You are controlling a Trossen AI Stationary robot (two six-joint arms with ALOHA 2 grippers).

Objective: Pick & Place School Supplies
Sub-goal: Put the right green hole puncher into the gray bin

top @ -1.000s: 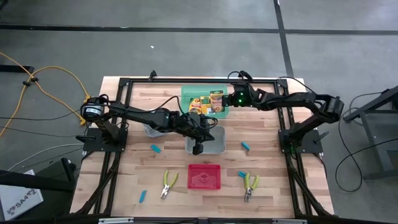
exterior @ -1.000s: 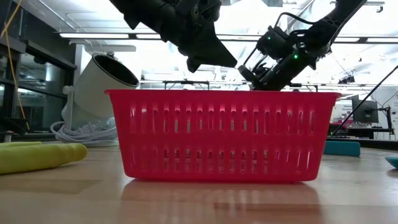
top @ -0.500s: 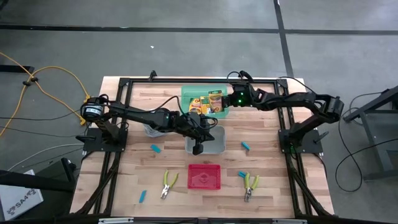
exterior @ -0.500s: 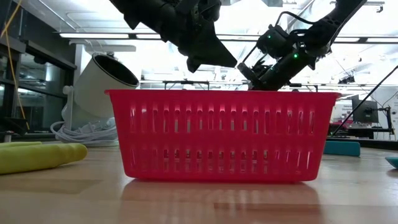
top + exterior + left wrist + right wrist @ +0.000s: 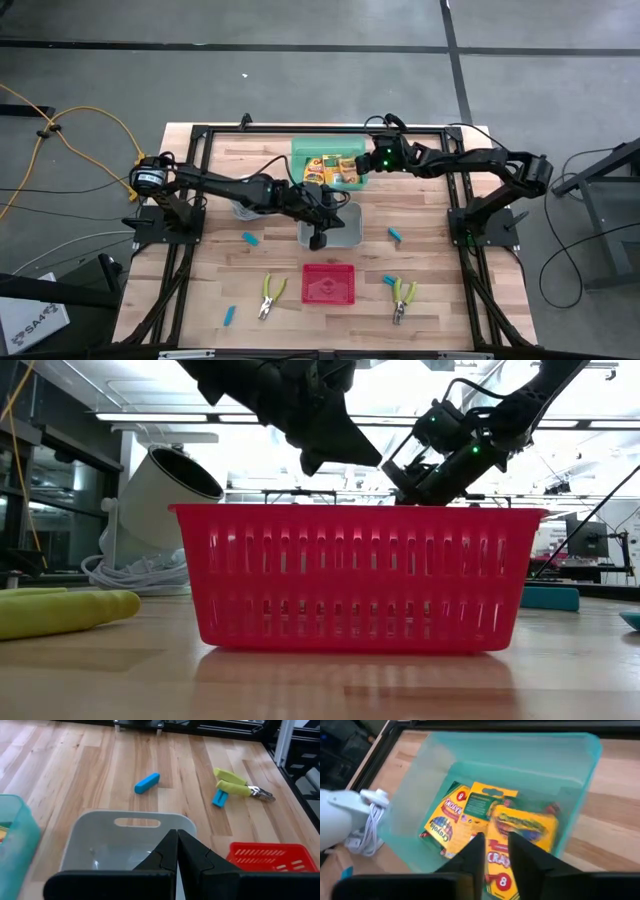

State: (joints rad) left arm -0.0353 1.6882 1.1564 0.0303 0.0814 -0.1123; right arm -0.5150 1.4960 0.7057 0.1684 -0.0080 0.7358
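Note:
Several yellow-orange crayon boxes (image 5: 470, 817) lie in the green tray (image 5: 305, 150) at the table's far middle. My right gripper (image 5: 495, 852) hovers open just above the top box (image 5: 525, 827), one finger on either side of its edge, apart from it. My left gripper (image 5: 176, 851) is shut and holds nothing above the grey tray (image 5: 90, 832), which looks bare inside. Light-blue pieces (image 5: 250, 238) (image 5: 396, 234) (image 5: 229, 315) and two pliers with yellow-green handles (image 5: 270, 297) (image 5: 402, 298) lie flat on the wood.
The red tray (image 5: 328, 285) stands at the near middle and fills the low view (image 5: 355, 575). A white cup-shaped object with a cord (image 5: 243, 207) lies left of the grey tray. A black frame (image 5: 190, 200) borders the table. Bare wood shows between the loose pieces.
The top crayon box under my right gripper has shifted slightly toward the near edge and lies lower in the green tray. Both arms have stayed nearly where they were.

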